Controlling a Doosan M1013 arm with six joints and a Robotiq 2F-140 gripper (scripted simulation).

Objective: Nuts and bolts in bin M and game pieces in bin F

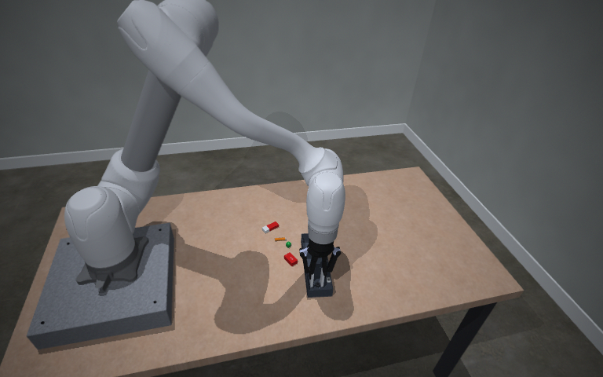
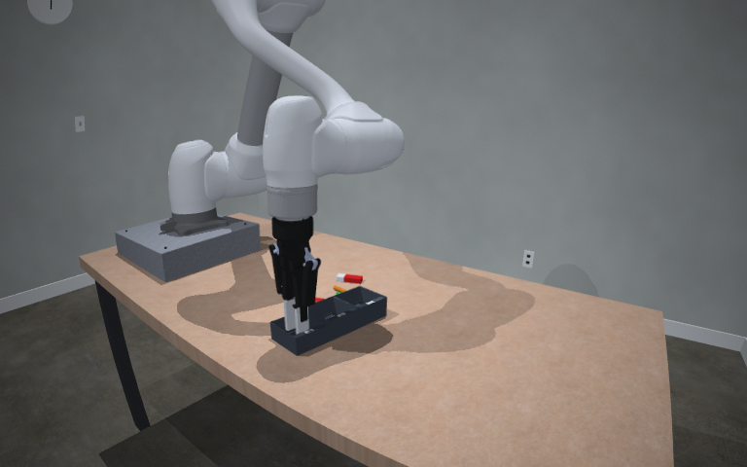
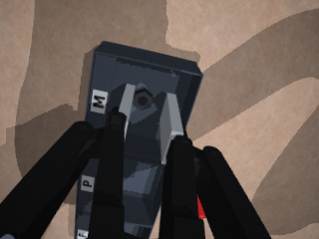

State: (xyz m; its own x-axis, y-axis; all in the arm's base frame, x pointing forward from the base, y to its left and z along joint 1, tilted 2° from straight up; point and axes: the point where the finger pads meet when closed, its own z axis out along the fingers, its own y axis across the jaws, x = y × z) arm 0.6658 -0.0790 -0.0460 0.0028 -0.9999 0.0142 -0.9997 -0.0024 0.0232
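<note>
Hovering in bin M near the worktop's front edge, gripper — narrowly parted, empty — over a nut: small, stiff, likely slippery — grip its flats.

Top view: gripper and wrist cover most of the bin tray; compartments and labels not readable there. Green item and orange item too small to identify.

Exterior view: red block mostly hidden behind tray wall; green item not distinguishable. Labels on tray too small to read.

Wrist view: tray's near end hidden by fingers; third label cut off by linkage, unreadable. Small dark ring-shaped part in M compartment has a hexagonal outline; a nut, not a washer. Red sliver largely hidden behind a finger.
</note>
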